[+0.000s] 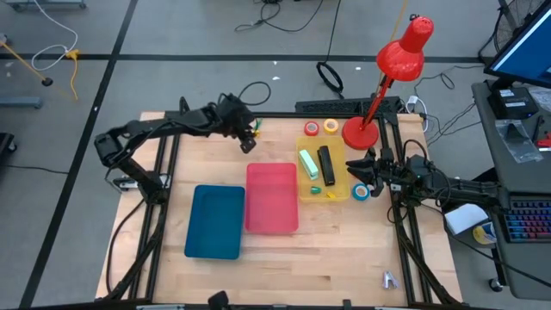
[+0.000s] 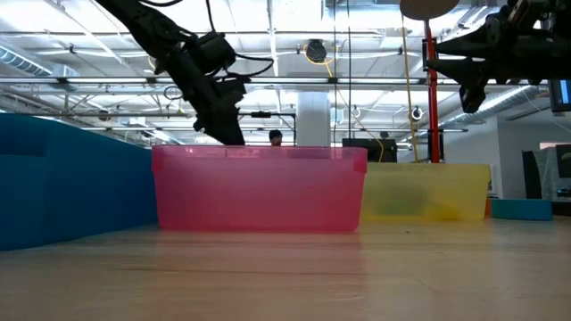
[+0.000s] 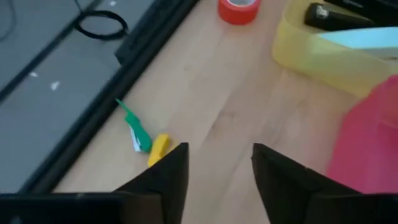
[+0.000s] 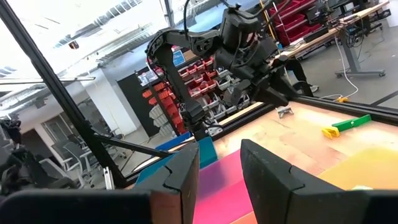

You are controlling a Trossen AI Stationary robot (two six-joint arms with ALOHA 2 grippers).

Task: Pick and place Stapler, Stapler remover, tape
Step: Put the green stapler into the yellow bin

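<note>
The left gripper (image 1: 250, 138), fingers spread and holding nothing, hangs near the table's (image 1: 344, 250) far edge at about eleven o'clock from the pink tray (image 1: 272, 197), above a green-and-yellow stapler remover (image 3: 144, 136) on bare wood. The right gripper (image 1: 355, 171), also spread and empty, sits at three o'clock of the yellow tray (image 1: 303, 191), just beside the blue tape (image 1: 361, 192). The black stapler (image 1: 326, 164) lies in the yellow tray. Red tape (image 1: 311, 129) and yellow tape (image 1: 331, 127) rest at its twelve o'clock. Open wood lies toward six o'clock.

Pale wooden table (image 1: 344, 241) with visible grain; pink tray (image 2: 259, 189) and yellow tray (image 2: 428, 192) of translucent glossy plastic.
</note>
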